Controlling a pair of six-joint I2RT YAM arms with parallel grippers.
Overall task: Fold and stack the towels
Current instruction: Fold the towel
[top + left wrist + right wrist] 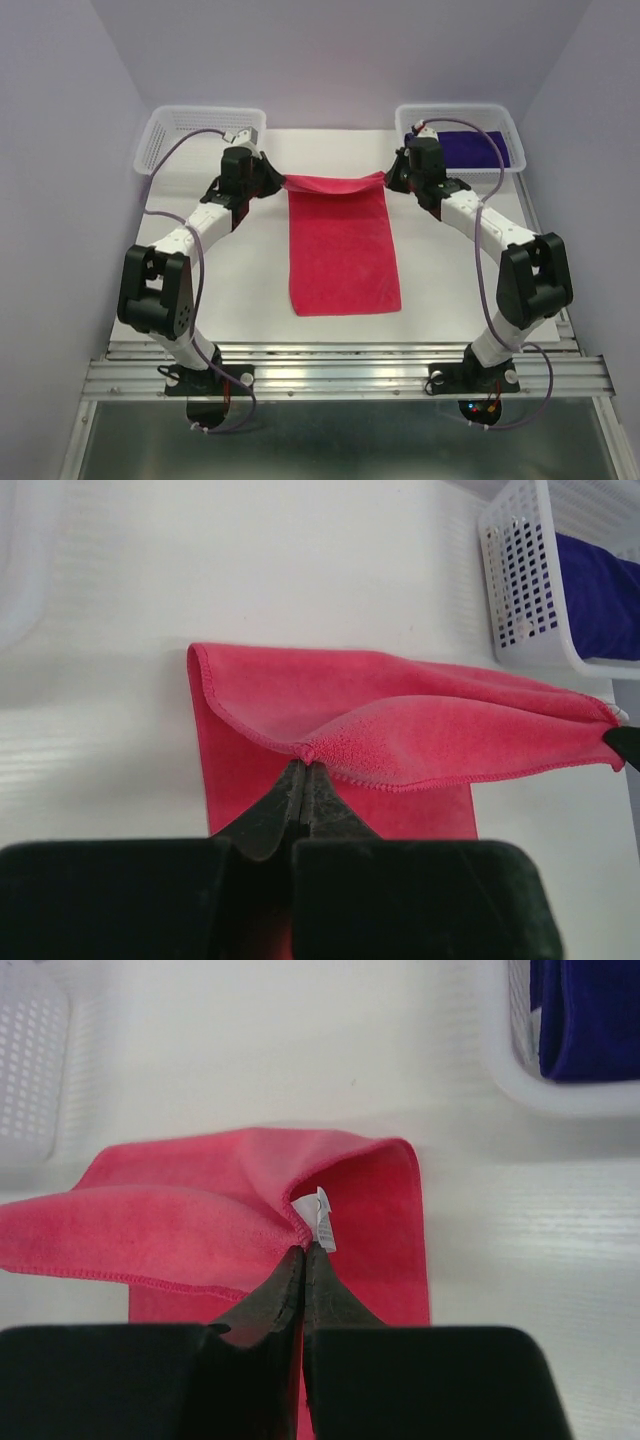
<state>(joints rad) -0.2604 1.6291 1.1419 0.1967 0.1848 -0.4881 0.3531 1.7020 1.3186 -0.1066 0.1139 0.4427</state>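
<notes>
A bright pink-red towel (342, 250) lies lengthwise in the middle of the white table. Its far edge is lifted off the table and stretched between the two grippers. My left gripper (284, 184) is shut on the far left corner of the towel (400, 735), pinching it at the fingertips (303, 760). Over on the other side my right gripper (386, 178) is shut on the far right corner, where a small white label (322, 1218) sticks out of the pink-red towel (200, 1225). A dark purple towel (478, 150) lies in the far right basket.
A white mesh basket (190, 132) stands at the far left corner of the table with nothing visible in it. A second white mesh basket (505, 118) at the far right holds the purple towel. Lavender walls close in on both sides and at the back.
</notes>
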